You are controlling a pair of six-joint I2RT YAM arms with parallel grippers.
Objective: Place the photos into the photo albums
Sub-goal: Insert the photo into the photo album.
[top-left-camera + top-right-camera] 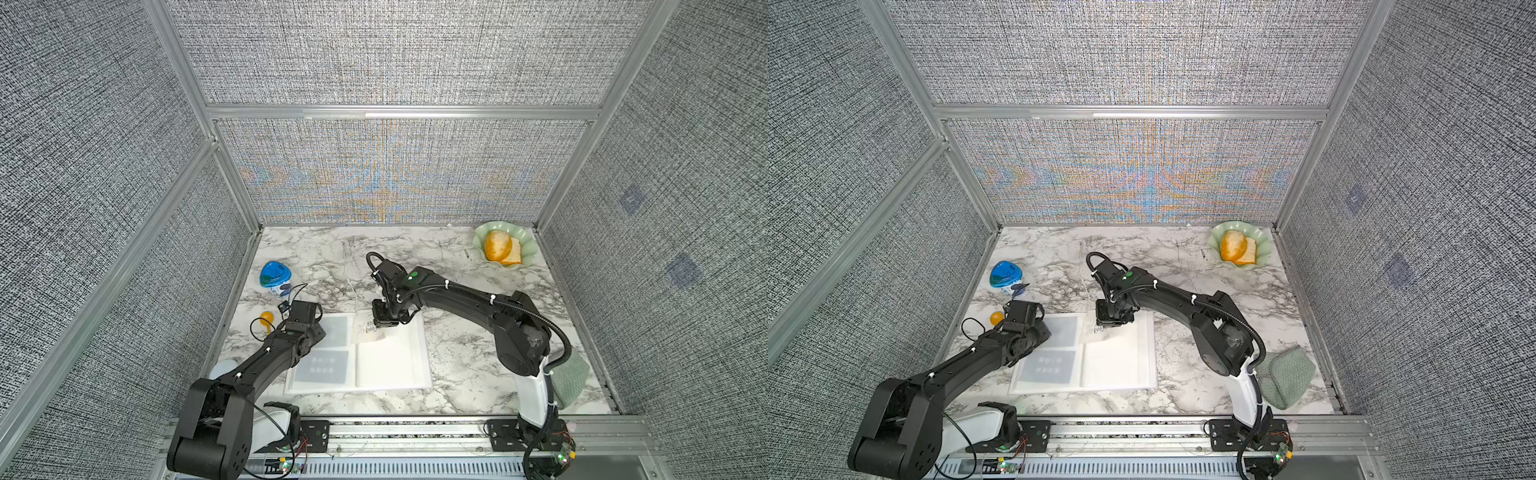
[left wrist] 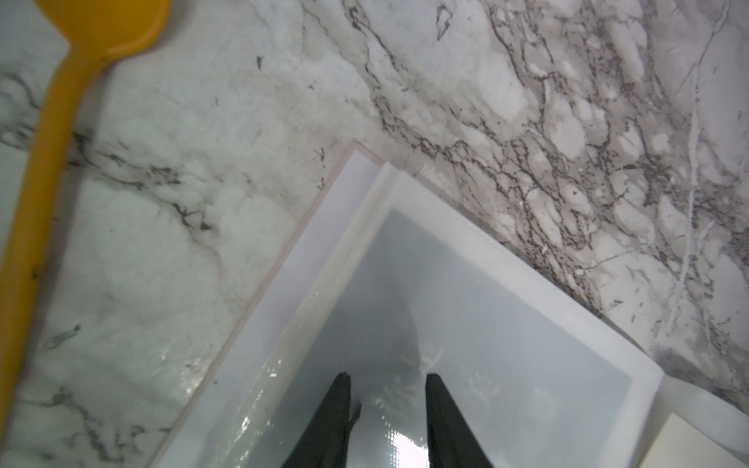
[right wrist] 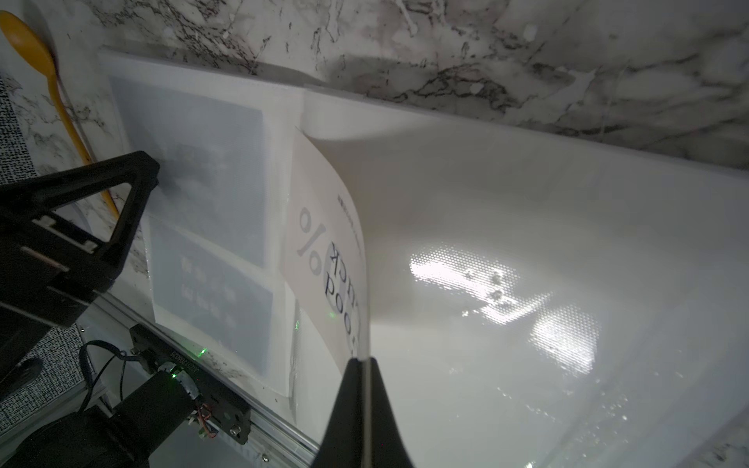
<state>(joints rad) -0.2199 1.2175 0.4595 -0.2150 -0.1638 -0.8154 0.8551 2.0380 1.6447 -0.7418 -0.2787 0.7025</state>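
The photo album (image 1: 395, 365) lies open in the middle of the marble table, seen in both top views (image 1: 1121, 365). Two photos show dimly grey through the left page's pockets, one far (image 1: 334, 330) and one near (image 1: 324, 368). My right gripper (image 3: 364, 360) is shut on the edge of the white "Good Luck" photo (image 3: 328, 251), which curves upward over the album's spine at the far edge (image 1: 368, 332). My left gripper (image 2: 387, 377) stands open, its tips on the far left pocket's film with nothing between them; one of its fingers (image 3: 142, 170) shows in the right wrist view.
A yellow spoon (image 1: 266, 320) lies just left of the album, with a blue-lidded cup (image 1: 274, 276) behind it. A green dish with orange food (image 1: 503, 247) sits at the back right. A green cloth (image 1: 571, 380) lies by the right arm's base.
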